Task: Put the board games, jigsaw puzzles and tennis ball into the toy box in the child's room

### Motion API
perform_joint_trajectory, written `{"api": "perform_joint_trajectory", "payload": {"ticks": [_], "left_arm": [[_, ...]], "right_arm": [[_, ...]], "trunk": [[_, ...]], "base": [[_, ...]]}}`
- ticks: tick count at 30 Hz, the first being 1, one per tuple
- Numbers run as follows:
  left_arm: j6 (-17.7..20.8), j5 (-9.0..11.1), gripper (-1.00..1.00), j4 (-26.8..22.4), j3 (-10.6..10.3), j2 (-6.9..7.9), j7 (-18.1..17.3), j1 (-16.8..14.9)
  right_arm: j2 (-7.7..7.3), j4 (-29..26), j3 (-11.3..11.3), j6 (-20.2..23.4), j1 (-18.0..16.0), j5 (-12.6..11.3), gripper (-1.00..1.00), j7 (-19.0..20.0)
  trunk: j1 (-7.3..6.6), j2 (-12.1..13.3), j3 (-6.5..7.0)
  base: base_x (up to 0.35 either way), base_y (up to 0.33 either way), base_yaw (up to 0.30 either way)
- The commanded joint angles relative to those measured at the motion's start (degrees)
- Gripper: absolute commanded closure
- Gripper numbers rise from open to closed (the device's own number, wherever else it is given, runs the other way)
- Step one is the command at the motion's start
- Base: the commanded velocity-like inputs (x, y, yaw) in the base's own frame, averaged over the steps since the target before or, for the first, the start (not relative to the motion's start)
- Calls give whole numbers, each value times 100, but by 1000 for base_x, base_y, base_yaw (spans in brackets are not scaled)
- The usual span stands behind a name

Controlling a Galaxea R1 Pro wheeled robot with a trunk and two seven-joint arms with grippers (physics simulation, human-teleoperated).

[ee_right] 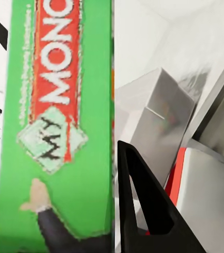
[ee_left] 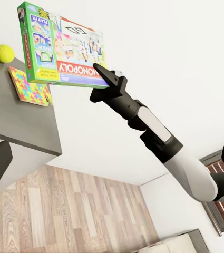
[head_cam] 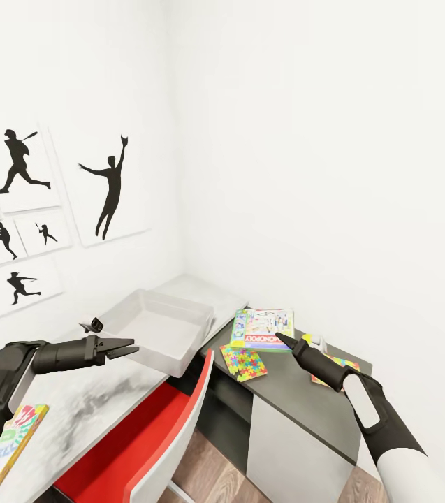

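My right gripper [head_cam: 283, 339] is shut on the edge of a Monopoly board game [head_cam: 264, 327]. In the left wrist view the right gripper [ee_left: 107, 79] holds the board game [ee_left: 64, 50] clear of the dark desk. The light grey toy box [head_cam: 158, 327] stands empty on the marbled table, just left of the game. My left gripper [head_cam: 126, 347] hovers open and empty beside the toy box's near corner. One jigsaw puzzle [head_cam: 243, 363] lies on the dark desk. Another jigsaw puzzle [head_cam: 337, 365] is partly hidden by my right arm. The tennis ball [ee_left: 4, 53] rests near them. A second board game [head_cam: 9, 447] lies at the lower left.
A red chair [head_cam: 152, 433] is tucked between the marbled table [head_cam: 89, 409] and the dark grey desk [head_cam: 299, 412]. White walls close the corner behind both. Black sports silhouette pictures [head_cam: 110, 185] hang on the left wall. Wood-plank floor [ee_left: 64, 216] lies below.
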Motion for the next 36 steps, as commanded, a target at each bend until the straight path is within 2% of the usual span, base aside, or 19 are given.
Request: {"api": "perform_joint_trajectory", "payload": {"ticks": [1, 16, 22, 24, 27, 33, 36], "left_arm": [[61, -1, -100, 0, -1, 1, -22, -2], [60, -1, -100, 0, -3, 0, -22, -2], [60, -1, -100, 0, 1, 7, -22, -2], [60, 3, -100, 0, -1, 3, -22, -2], [60, 5, -100, 0, 4, 6, -22, -2], [60, 7, -100, 0, -2, -13, -22, -2], [60, 8, -100, 0, -7, -21, -22, -2]], "right_arm": [[1, 1, -9, 42, -3, -33, 100, 6], [10, -104, -3, 82, -3, -44, 100, 41], [17, -603, 1, 138, 139, -53, 100, 37], [37, -949, -1, 255, 262, -57, 100, 23], [83, -1422, -13, 689, 400, -54, 100, -28], [122, -1606, -26, 1145, 444, -63, 100, -133], [169, -1610, -22, 1241, 416, -64, 100, -262]], "trunk": [[3, -8, -7], [3, -8, -7], [3, -8, -7], [3, -8, -7], [3, -8, -7], [3, -8, -7], [3, -8, -7]], "base": [[0, 0, 0], [0, 0, 0], [0, 0, 0], [0, 0, 0], [0, 0, 0], [0, 0, 0], [0, 0, 0]]}}
